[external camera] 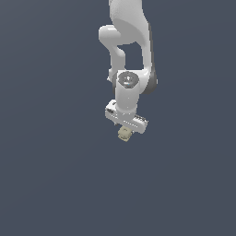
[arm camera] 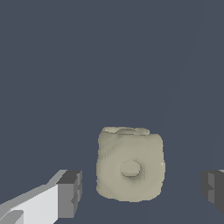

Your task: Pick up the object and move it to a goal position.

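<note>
One flat dark grey surface (external camera: 50, 184) fills both views, with nothing else on it that shows. Above it the white arm (external camera: 131, 41) reaches down, its wrist turned so the hand (external camera: 125, 131) points at the surface. The hand is spread: in the wrist view its two dark fingertips (arm camera: 70, 192) stand wide apart, each with a clear gap to the object (arm camera: 130, 165) between them. That object, a small lumpy beige piece with a round dimple in its face, lies right under the hand in the exterior view, partly hidden by it, so whether it rests on the surface there I cannot tell for sure. The step in hand looks like the grasp, not yet made. To do it well, the hand should come low enough for the pads to meet the thickest part of the lump, stay centred over it, then squeeze evenly on both sides before any lift, since the rounded, bumpy flanks could slip.
</note>
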Robot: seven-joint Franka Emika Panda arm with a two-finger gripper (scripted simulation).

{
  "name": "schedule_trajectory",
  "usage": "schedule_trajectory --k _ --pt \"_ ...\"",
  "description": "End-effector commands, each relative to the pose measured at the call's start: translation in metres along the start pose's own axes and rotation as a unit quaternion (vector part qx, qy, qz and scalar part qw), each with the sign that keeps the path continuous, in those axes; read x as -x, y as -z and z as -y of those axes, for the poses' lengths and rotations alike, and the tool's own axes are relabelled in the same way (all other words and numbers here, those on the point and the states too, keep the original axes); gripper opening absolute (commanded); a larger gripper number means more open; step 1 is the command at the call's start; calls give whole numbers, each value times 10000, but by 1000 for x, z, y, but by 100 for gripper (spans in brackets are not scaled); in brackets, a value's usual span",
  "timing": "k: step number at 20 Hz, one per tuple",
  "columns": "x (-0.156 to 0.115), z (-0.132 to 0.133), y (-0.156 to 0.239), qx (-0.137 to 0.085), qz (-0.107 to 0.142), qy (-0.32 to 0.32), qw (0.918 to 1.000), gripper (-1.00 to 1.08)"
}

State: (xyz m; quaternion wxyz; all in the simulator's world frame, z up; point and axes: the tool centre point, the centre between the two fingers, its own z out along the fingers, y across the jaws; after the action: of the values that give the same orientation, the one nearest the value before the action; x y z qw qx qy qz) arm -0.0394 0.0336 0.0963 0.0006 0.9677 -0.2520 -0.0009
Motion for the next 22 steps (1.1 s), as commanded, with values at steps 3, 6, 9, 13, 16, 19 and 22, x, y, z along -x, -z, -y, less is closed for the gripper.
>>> schedule_trajectory --k 3,6,9,13,16,19,22 --pt "5 2 -5 -6 -6 -184 9998 100" --pt "6 3 -6 -8 -7 -229 9997 100" --pt "6 3 -6 -6 -5 -210 9998 100" --pt "6 3 -14 -6 -5 -213 9998 100" --pt "6 2 -27 -7 -6 -221 9998 100" --pt "7 2 -42 -7 -6 -226 9997 100" --pt "7 2 -52 -7 -7 -232 9997 100"
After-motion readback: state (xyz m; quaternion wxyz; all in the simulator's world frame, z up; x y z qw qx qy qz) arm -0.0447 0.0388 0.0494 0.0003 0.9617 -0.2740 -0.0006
